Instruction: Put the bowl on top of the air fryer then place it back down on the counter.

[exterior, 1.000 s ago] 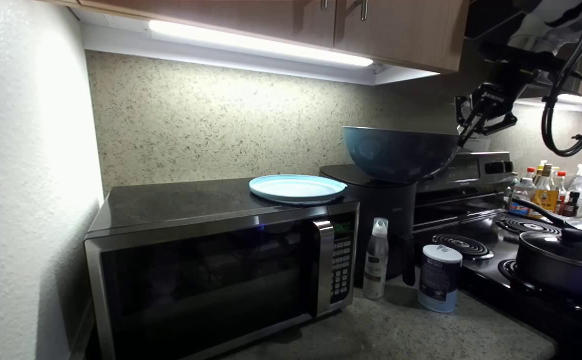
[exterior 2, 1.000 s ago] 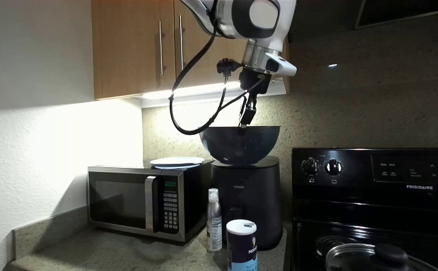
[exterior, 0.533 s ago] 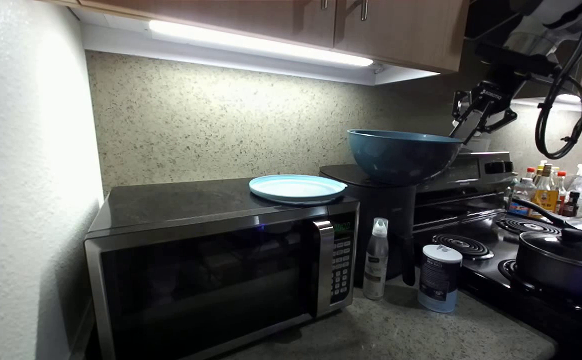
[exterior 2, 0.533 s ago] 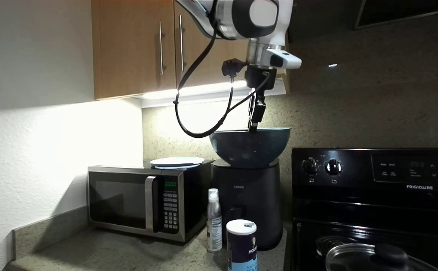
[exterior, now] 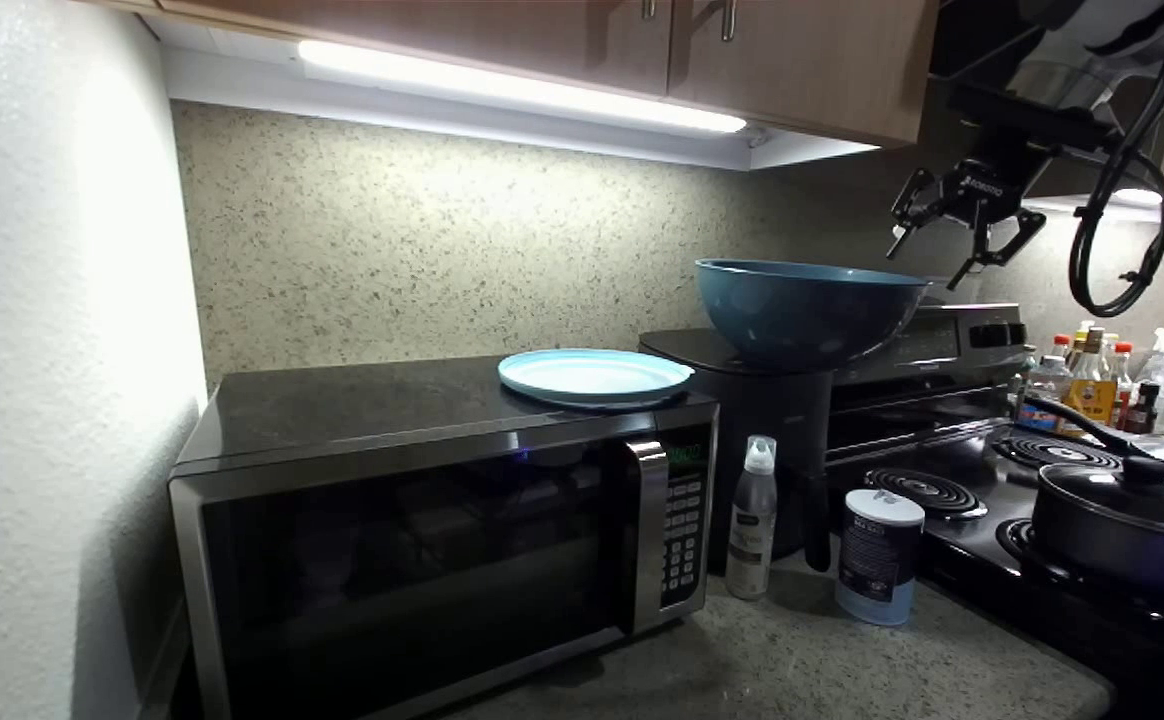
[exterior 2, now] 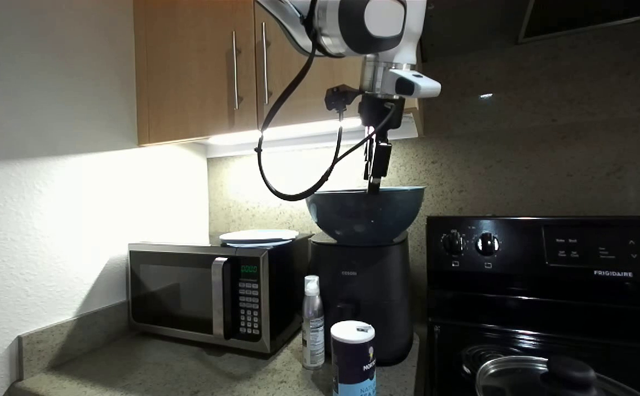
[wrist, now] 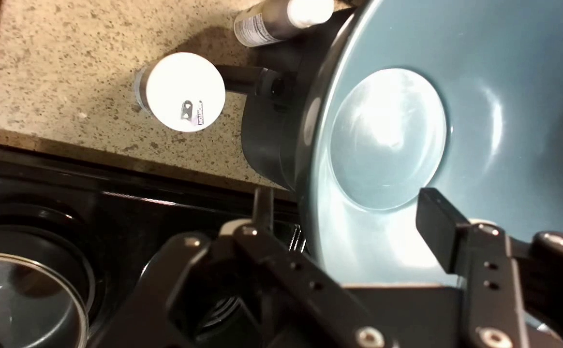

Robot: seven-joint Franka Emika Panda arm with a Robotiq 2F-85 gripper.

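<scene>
Jaws stand spread apart, one over the hollow of the bowl (exterior: 810, 318) and one outside it, with its rim in the free space between them. The bowl sits upright on top of the air fryer (exterior 2: 365, 291), its side reaching past the edge of the flat top. It is deep and round, of dark teal-blue colour, with a smooth wall that gives soft reflections, and a flat circular bottom, seen in the wrist view. The air fryer is dark and boxy, with rounded corners. Speckled like stone, the tabletop (exterior 2: 177, 363) carries it, together with a slim metallic can (exterior 2: 313, 330) and a cylindrical canister (exterior 2: 353, 357) with white lid. Beside it stands the steel-framed microwave (exterior 2: 188, 294), bearing a flat, round, light-blue plate (exterior: 595, 374).
</scene>
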